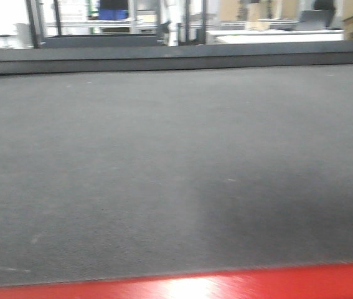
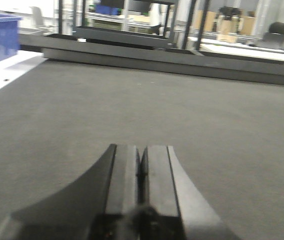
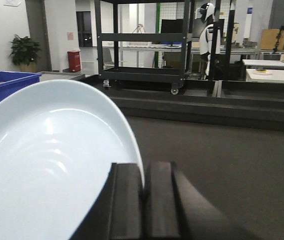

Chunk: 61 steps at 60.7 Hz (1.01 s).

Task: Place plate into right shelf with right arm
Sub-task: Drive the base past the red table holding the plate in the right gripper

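The right gripper (image 3: 143, 197) clamps the plate (image 3: 46, 165) by its rim, and the plate spreads left and ahead of the jaws. The left gripper (image 2: 143, 172) is closed, empty (idle over the mat (image 2: 217, 115)). The steel shelf's direction can't be told.

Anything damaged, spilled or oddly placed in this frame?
Nothing stands out. The plate looks whole, gripped at its rim by the right claw; the left claw is shut and empty above the grey mat.
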Each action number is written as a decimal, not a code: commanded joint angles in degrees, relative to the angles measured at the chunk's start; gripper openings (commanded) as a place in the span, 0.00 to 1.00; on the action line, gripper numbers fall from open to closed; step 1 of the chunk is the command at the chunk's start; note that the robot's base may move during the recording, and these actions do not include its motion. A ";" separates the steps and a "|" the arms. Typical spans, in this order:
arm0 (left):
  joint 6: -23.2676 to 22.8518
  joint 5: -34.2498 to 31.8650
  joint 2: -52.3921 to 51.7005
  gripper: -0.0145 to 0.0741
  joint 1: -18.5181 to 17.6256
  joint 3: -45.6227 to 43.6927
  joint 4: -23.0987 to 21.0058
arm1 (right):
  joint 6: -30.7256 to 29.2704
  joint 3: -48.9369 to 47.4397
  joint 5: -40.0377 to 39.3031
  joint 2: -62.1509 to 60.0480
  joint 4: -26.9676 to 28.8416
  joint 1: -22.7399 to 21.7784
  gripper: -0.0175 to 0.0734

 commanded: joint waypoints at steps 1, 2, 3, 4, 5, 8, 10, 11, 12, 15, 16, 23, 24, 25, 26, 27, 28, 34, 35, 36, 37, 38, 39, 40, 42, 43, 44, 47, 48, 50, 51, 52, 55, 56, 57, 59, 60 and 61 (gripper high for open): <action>-0.34 -5.30 -0.68 0.11 0.11 0.31 0.01 | -0.44 -1.54 -5.13 0.41 -0.99 -0.05 0.25; -0.34 -5.30 -0.68 0.11 0.11 0.31 0.01 | -0.44 -1.54 -5.13 0.41 -0.99 -0.05 0.25; -0.34 -5.30 -0.68 0.11 0.11 0.31 0.01 | -0.44 -1.54 -5.13 0.41 -0.99 -0.05 0.25; -0.34 -5.30 -0.68 0.11 0.11 0.31 0.01 | -0.44 -1.54 -5.13 0.41 -0.99 -0.05 0.25; -0.34 -5.30 -0.68 0.11 0.11 0.31 0.01 | -0.44 -1.54 -5.13 0.41 -0.99 -0.05 0.25; -0.34 -5.30 -0.68 0.11 0.11 0.31 0.01 | -0.44 -1.54 -5.13 0.41 -0.99 -0.05 0.25; -0.34 -5.30 -0.68 0.11 0.11 0.31 0.01 | -0.44 -1.54 -5.13 0.41 -0.99 -0.05 0.25; -0.34 -5.30 -0.68 0.11 0.11 0.31 0.01 | -0.44 -1.54 -5.13 0.41 -0.99 -0.05 0.25; -0.34 -5.30 -0.68 0.11 0.11 0.31 0.01 | -0.44 -1.54 -5.13 0.41 -0.99 -0.05 0.25; -0.34 -5.30 -0.68 0.11 0.11 0.31 0.01 | -0.44 -1.54 -5.13 0.41 -0.99 -0.05 0.25; -0.34 -5.30 -0.68 0.11 0.11 0.31 0.01 | -0.44 -1.54 -5.13 0.41 -0.99 -0.05 0.25; -0.34 -5.30 -0.68 0.11 0.11 0.31 0.01 | -0.44 -1.54 -5.13 0.41 -0.99 -0.05 0.25; -0.34 -5.30 -0.68 0.11 0.11 0.31 0.01 | -0.44 -1.54 -5.13 0.41 -0.99 -0.05 0.25; -0.34 -5.30 -0.68 0.11 0.11 0.31 0.01 | -0.44 -1.54 -5.13 0.41 -0.99 -0.05 0.25; -0.34 -5.30 -0.68 0.11 0.11 0.31 0.01 | -0.44 -1.54 -5.13 0.41 -0.99 -0.05 0.25; -0.34 -5.30 -0.68 0.11 0.11 0.31 0.01 | -0.44 -1.54 -5.13 0.41 -0.99 -0.05 0.25; -0.34 -5.30 -0.68 0.11 0.11 0.31 0.01 | -0.44 -1.54 -5.13 0.41 -0.99 -0.05 0.25; -0.34 -5.30 -0.68 0.11 0.11 0.31 0.01 | -0.44 -1.54 -5.13 0.41 -0.99 -0.05 0.25; -0.34 -5.30 -0.68 0.11 0.11 0.31 0.01 | -0.44 -1.54 -5.13 0.41 -0.99 -0.05 0.25; -0.34 -5.30 -0.68 0.11 0.11 0.31 0.01 | -0.44 -1.54 -5.13 0.41 -0.99 -0.05 0.25; -0.34 -5.30 -0.68 0.11 0.11 0.31 0.01 | -0.44 -1.54 -5.13 0.41 -0.99 -0.05 0.25; -0.34 -5.30 -0.68 0.11 0.11 0.31 0.01 | -0.44 -1.54 -5.13 0.41 -0.99 -0.05 0.25; -0.34 -5.30 -0.68 0.11 0.11 0.31 0.01 | -0.44 -1.54 -5.13 0.41 -0.99 -0.05 0.25; -0.34 -5.30 -0.68 0.11 0.11 0.31 0.01 | -0.44 -1.54 -5.13 0.41 -0.99 -0.05 0.25; -0.34 -5.30 -0.68 0.11 0.11 0.31 0.01 | -0.44 -1.54 -5.13 0.41 -0.99 -0.05 0.25; -0.34 -5.30 -0.68 0.11 0.11 0.31 0.01 | -0.44 -1.54 -5.13 0.41 -0.99 -0.05 0.25; -0.34 -5.30 -0.68 0.11 0.11 0.31 0.01 | -0.44 -1.54 -5.13 0.41 -0.99 -0.05 0.25; -0.34 -5.30 -0.68 0.11 0.11 0.31 0.01 | -0.44 -1.54 -5.13 0.41 -0.99 -0.05 0.25; -0.34 -5.30 -0.68 0.11 0.11 0.31 0.01 | -0.44 -1.54 -5.13 0.41 -0.99 -0.05 0.25; -0.34 -5.30 -0.68 0.11 0.11 0.31 0.01 | -0.44 -1.54 -5.13 0.41 -0.99 -0.05 0.25; -0.34 -5.30 -0.68 0.11 0.11 0.31 0.01 | -0.44 -1.54 -5.13 0.41 -0.99 -0.05 0.25; -0.34 -5.30 -0.68 0.11 0.11 0.31 0.01 | -0.44 -1.54 -5.13 0.41 -0.99 -0.05 0.25; -0.34 -5.30 -0.68 0.11 0.11 0.31 0.01 | -0.44 -1.54 -5.13 0.41 -0.99 -0.05 0.25; -0.34 -5.30 -0.68 0.11 0.11 0.31 0.01 | -0.44 -1.54 -5.13 0.41 -0.99 -0.05 0.25; -0.34 -5.30 -0.68 0.11 0.11 0.31 0.01 | -0.44 -1.54 -5.13 0.41 -0.99 -0.05 0.25; -0.34 -5.30 -0.68 0.11 0.11 0.31 0.01 | -0.44 -1.54 -5.13 0.41 -0.99 -0.05 0.25; -0.34 -5.30 -0.68 0.11 0.11 0.31 0.01 | -0.44 -1.54 -5.13 0.41 -0.99 -0.05 0.25; -0.34 -5.30 -0.68 0.11 0.11 0.31 0.01 | -0.44 -1.54 -5.13 0.41 -0.99 -0.05 0.25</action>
